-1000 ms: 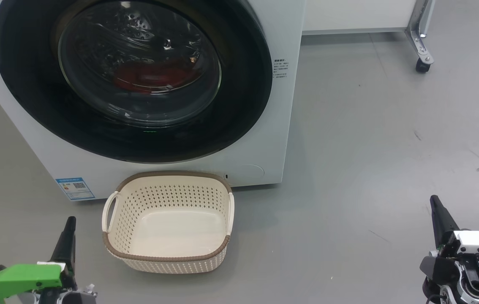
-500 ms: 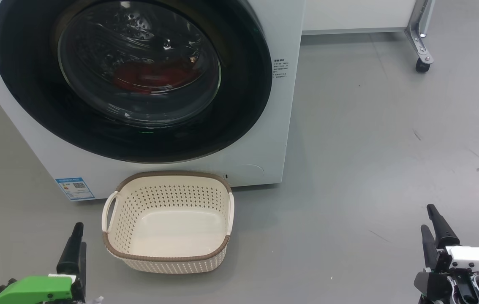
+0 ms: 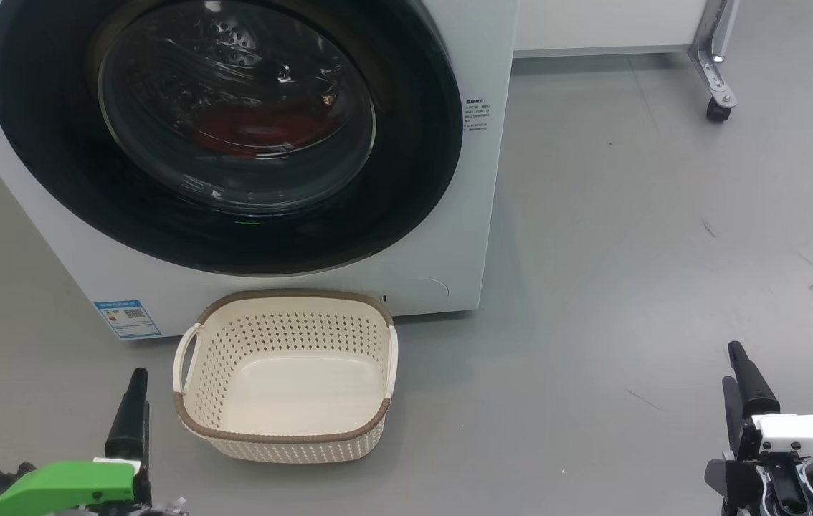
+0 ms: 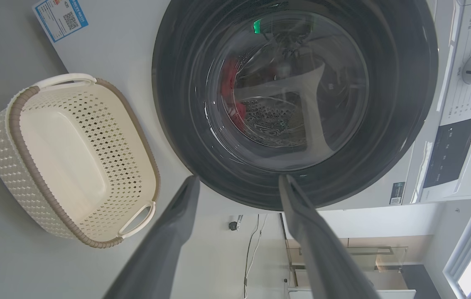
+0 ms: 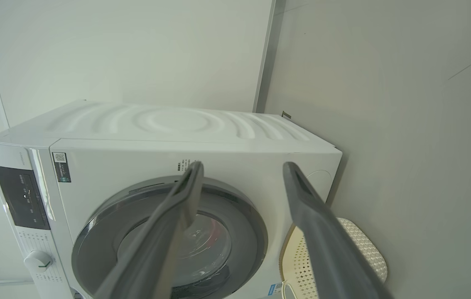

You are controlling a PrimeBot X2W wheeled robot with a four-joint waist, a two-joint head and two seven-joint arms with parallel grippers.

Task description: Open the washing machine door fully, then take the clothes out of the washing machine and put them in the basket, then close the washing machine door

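Scuffed grey floor (image 3: 629,215), white washing machine (image 3: 478,215) far left, washing machine door (image 3: 414,179) shut, red clothes (image 3: 256,129) behind its glass, cream basket (image 3: 284,437) on the floor just in front, castered metal leg (image 3: 716,107) far right, left gripper (image 4: 237,182) and right gripper (image 5: 241,168) near, both spread wide, holding nothing.

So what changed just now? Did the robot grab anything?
The left gripper and the right gripper spread their dark fingers, grabbing nothing; the right one sank slightly. The cream perforated plastic basket, the round black-rimmed glass door, shut, and the red fabric clothes behind it stayed put.
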